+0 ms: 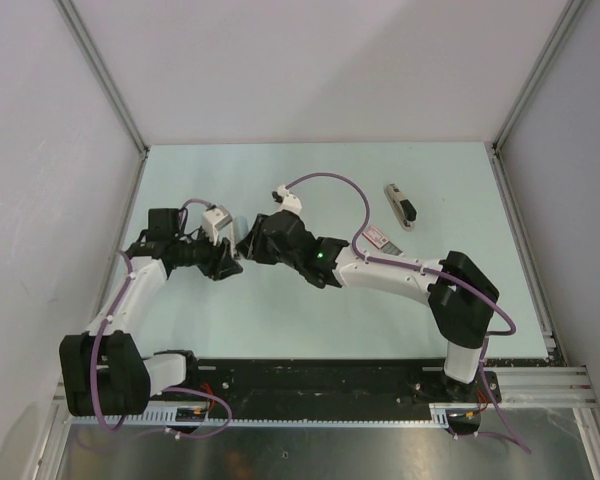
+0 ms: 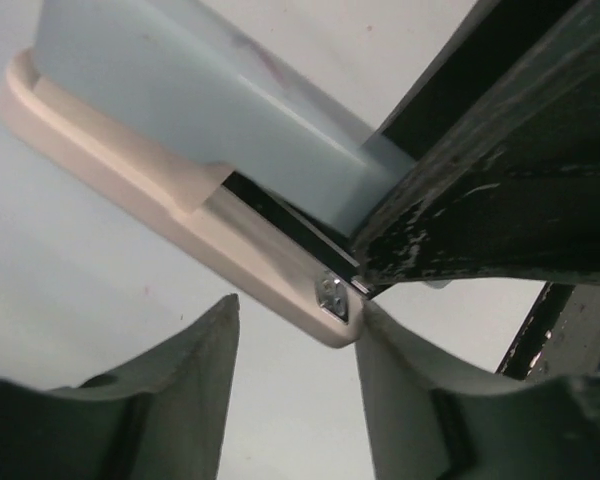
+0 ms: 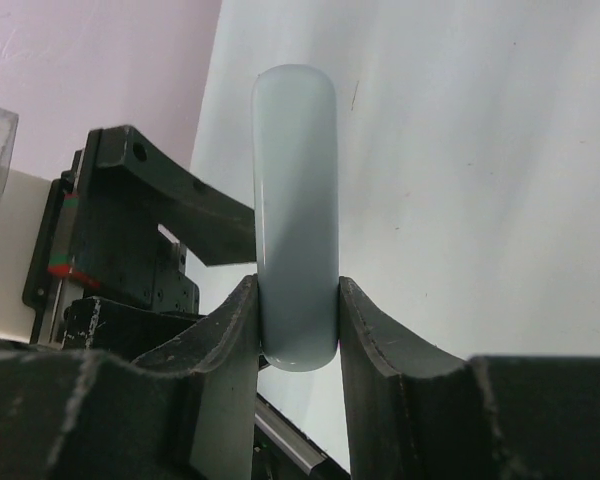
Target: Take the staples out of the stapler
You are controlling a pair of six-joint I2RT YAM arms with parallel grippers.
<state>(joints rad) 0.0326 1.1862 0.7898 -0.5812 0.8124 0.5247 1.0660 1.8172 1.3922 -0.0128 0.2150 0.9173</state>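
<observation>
One pale-blue-and-cream plastic stapler (image 2: pixel 180 110) is held up above the left part of the tabletop (image 1: pixel 280 320), between two tools. The right tool (image 3: pixel 298 285) clamps its blue lid. The left tool (image 2: pixel 298 305) stands half open around the cream end, seemingly not gripping. Staples too small to see.

— How many pincers have you?
— Two: my left pincer (image 2: pixel 295 320) and my right pincer (image 3: pixel 298 300).
— And things to count?
— One pale-blue stapler (image 3: pixel 296 180). On the counter (image 1: pixel 280 320) I count one grey-and-black object (image 1: pixel 401 205) and one pinkish rectangle (image 1: pixel 373 238). I cannot make out the staples to count them.
</observation>
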